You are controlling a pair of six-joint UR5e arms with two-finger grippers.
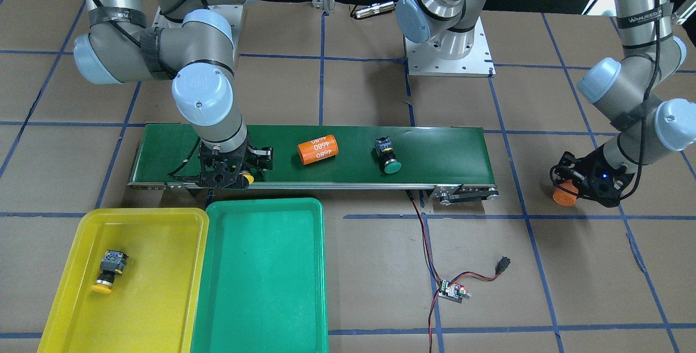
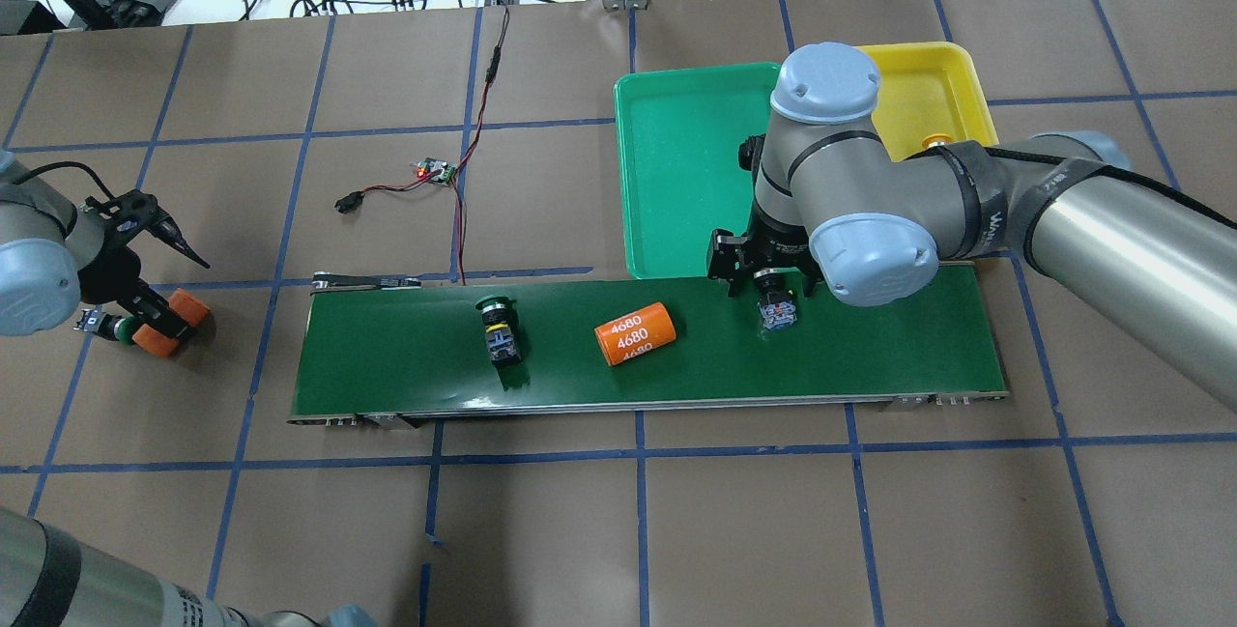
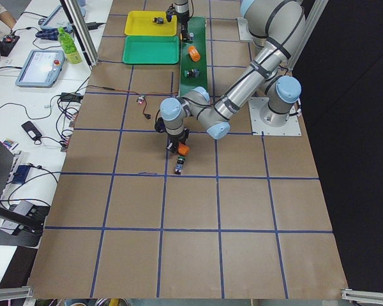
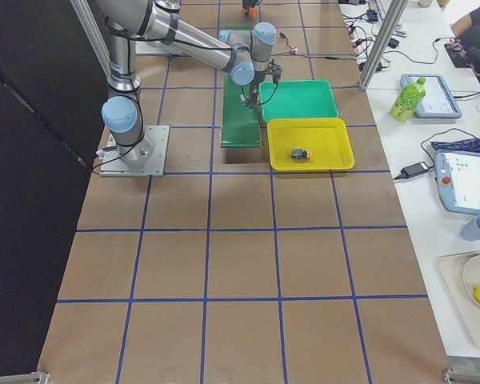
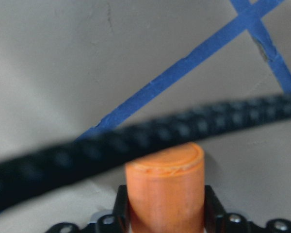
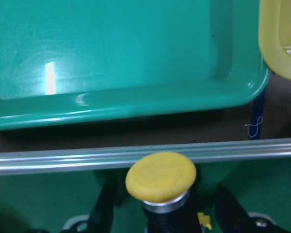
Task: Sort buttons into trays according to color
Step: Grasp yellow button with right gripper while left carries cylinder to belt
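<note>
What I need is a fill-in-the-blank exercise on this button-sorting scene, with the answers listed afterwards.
The yellow tray holds one ___ button.
The ___ tray holds nothing.
The left tool grips an ___ cylinder.
The right tool straddles a ___ cap on the belt.
Missing: yellow, green, orange, yellow.

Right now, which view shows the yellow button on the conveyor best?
Right wrist-mounted: the yellow button sits centred and large, cap in full view, inside the right gripper. Front-facing shows only its cap edge beside the gripper. Overhead shows its block body, with the cap hidden under the gripper. Side views: too small.
</note>
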